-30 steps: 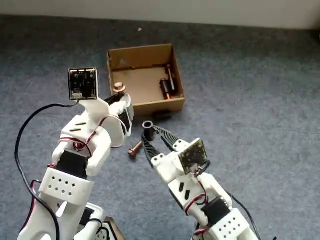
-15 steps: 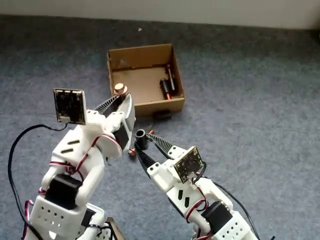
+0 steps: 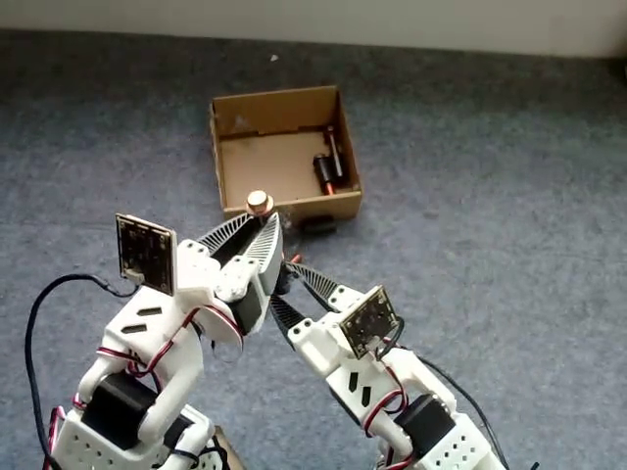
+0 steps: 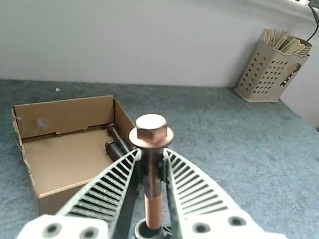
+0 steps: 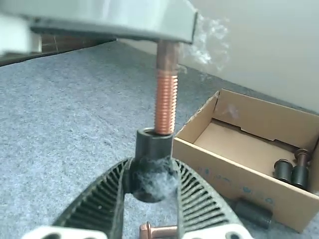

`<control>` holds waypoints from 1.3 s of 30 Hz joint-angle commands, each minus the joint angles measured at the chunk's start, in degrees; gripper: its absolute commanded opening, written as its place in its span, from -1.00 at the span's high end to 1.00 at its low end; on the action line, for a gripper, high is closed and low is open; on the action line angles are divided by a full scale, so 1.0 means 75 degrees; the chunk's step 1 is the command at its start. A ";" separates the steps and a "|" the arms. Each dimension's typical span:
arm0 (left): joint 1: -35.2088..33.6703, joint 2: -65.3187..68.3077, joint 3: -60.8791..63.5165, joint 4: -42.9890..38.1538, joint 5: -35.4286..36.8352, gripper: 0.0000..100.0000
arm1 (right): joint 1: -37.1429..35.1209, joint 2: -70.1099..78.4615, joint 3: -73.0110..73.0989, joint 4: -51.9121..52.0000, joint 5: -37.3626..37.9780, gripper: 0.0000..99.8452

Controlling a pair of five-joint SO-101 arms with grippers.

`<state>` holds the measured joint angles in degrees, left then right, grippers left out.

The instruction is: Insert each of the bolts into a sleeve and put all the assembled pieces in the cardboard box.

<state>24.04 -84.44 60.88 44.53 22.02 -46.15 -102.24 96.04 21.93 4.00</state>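
The left tool, pinching a bolt, had swung from beside the cardboard box onto the sleeve clamped in the right tool; insertion appeared just begun.

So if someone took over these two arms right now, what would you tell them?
Left arm's jaws: shut on a copper-coloured metal bolt, tip at the mouth of the black cylindrical sleeve held in the right arm's jaws.
Done: one assembled piece, maybe more, in the open cardboard box.
Left: push this bolt in, box it; then the loose bolt and loose sleeve on the grey carpet.
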 commanded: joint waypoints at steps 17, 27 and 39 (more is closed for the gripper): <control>0.0088 -0.0088 0.0006 0.0715 -0.0422 0.95 | 0.0205 -0.0264 0.0885 -0.0053 -0.0047 0.99; -0.0346 -0.0088 -0.0018 0.1489 -0.0586 0.52 | 0.0217 -0.0264 0.0920 -0.0053 -0.0047 0.99; -0.2327 -0.0100 -0.0955 0.2286 -0.0621 0.57 | 0.1319 -0.0193 0.0873 -0.0018 -0.0059 0.99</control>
<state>11.47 -84.97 56.75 57.80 17.89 -40.44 -102.86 96.04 21.93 4.09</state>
